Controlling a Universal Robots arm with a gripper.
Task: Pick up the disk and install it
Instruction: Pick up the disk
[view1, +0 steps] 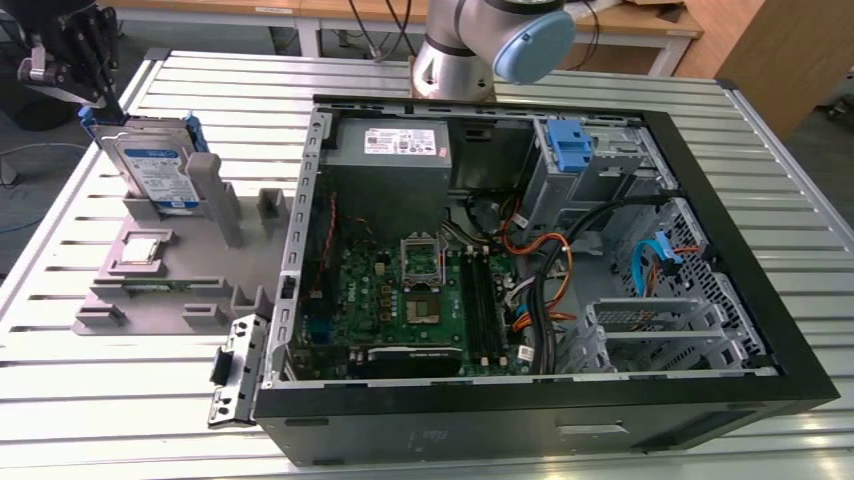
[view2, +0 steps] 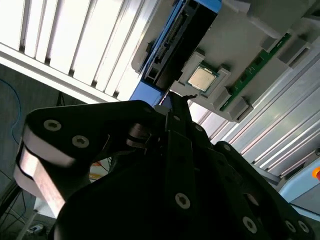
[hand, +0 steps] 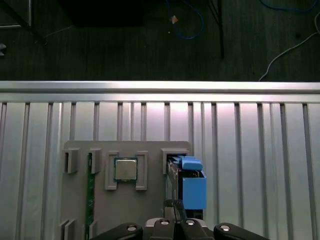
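Note:
The disk (view1: 158, 170), a silver hard drive with a white and blue label in a blue carrier, stands upright in a slot of the grey holder (view1: 174, 290) at the exterior view's left. My black gripper (view1: 96, 100) hovers at the disk's upper far corner. In both wrist views the fingertips are pressed together. They lie right over the disk's (hand: 194, 187) edge, and I cannot tell whether they touch it. The second wrist view has the gripper (view2: 176, 100) just short of the dark disk (view2: 187, 27) and its blue rail. In the first wrist view the gripper (hand: 174, 205) is above the slot.
The grey holder also carries a processor chip (hand: 125, 169) and a green memory stick (hand: 90, 200). The open computer case (view1: 534, 400) lies at the exterior view's right, with a blue latch (view1: 571, 145) at its drive bay and a grey power supply (view1: 400, 145). The table edge is close to the left of the holder in that view.

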